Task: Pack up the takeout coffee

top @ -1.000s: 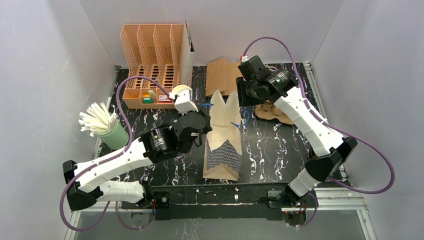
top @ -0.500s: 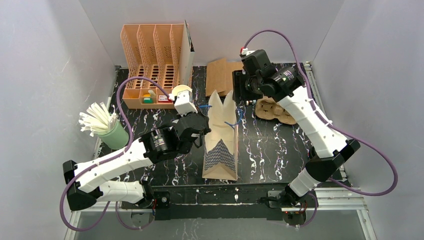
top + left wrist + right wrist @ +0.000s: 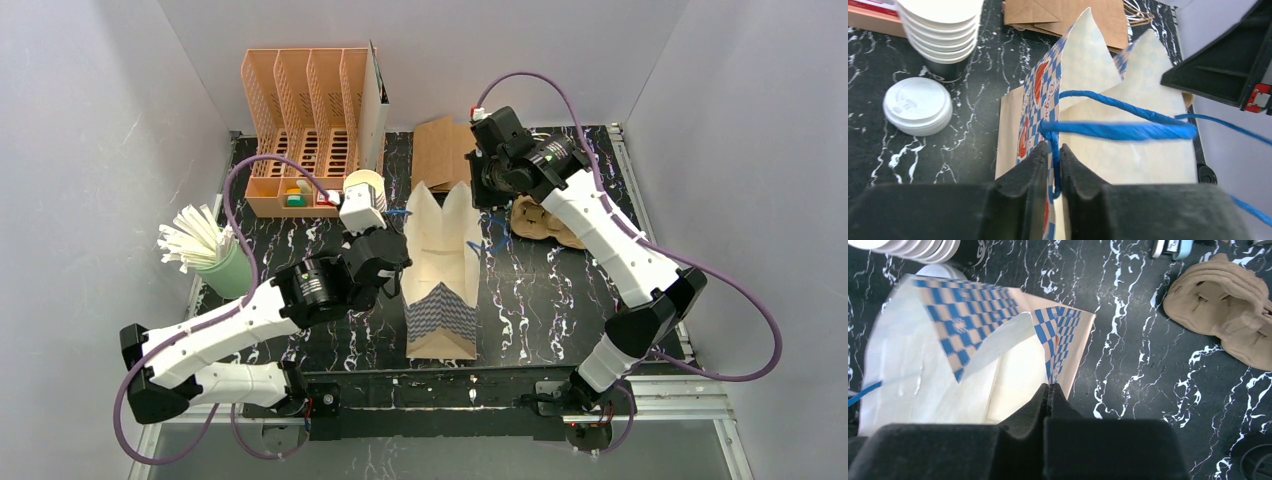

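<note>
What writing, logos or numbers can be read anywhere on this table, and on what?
No text reads clearly.
Red lettering on the checkered side of the paper bag: sideways, partly hidden, unreadable.
White logo on the stack of cups: cut off, unreadable.
Embossing on the lids: too faint.
Labels on the packets in the organizer: too small.

Lab test cell: white enclosure walls (image 3: 90, 150), marbled black table (image 3: 560, 290).
</note>
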Robot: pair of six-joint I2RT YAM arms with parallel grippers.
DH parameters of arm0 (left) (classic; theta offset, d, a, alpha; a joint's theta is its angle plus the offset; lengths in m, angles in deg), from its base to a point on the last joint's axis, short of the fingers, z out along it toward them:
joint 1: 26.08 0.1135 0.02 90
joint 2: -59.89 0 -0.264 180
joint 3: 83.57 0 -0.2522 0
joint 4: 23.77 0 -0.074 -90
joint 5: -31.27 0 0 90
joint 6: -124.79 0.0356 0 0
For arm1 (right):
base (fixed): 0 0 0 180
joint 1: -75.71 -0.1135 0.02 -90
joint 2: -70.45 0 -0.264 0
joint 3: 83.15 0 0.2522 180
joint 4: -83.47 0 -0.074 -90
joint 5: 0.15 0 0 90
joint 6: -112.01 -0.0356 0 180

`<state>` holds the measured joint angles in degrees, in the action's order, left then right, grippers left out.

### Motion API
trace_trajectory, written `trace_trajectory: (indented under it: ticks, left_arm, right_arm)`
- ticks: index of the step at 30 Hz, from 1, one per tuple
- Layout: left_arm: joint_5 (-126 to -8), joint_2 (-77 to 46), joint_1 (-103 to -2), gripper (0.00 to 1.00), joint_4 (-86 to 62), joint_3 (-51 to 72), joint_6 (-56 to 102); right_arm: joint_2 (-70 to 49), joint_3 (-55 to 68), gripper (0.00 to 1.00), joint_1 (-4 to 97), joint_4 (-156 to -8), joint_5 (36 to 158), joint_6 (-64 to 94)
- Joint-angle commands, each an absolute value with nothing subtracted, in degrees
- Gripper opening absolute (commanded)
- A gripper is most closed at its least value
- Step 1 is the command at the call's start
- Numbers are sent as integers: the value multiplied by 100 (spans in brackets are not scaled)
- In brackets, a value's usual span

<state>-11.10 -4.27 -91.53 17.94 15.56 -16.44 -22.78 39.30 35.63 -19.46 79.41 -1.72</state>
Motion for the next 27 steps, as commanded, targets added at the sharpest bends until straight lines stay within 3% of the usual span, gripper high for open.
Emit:
trace_trajectory:
  ticks: [1,4,11,15,19,23,25,27]
  left_arm:
    - [-291,-6,-9147,24,2680,1544,-1963]
    - [-351,123,-9015,42,3210,1521,-2042]
    - [-821,96,-8655,70,4259,883,-1777]
    - [-1704,111,-8655,80,4268,271,-1152]
    - [-2858,-85,-8655,97,4290,-521,-817]
    - [-3539,-377,-8655,96,4513,-1494,-668]
    - [-3834,-524,-8655,80,4456,-1893,-613]
    - [-4385,-713,-8655,56,4160,-2119,-589]
  right_arm:
    - [-2013,3976,1,3659,-1944,7477,-146]
    - [-1875,3960,1,3717,-1981,7355,-139]
    - [-1840,3870,1,3763,-2053,7373,-111]
    - [-1854,3829,1,3765,-2127,7388,-87]
    - [-1862,3804,1,3765,-2205,7418,-76]
    - [-1843,3732,1,3765,-2280,7450,-75]
    - [-1832,3709,1,3770,-2298,7462,-76]
    - [-1817,3694,1,3773,-2322,7475,-80]
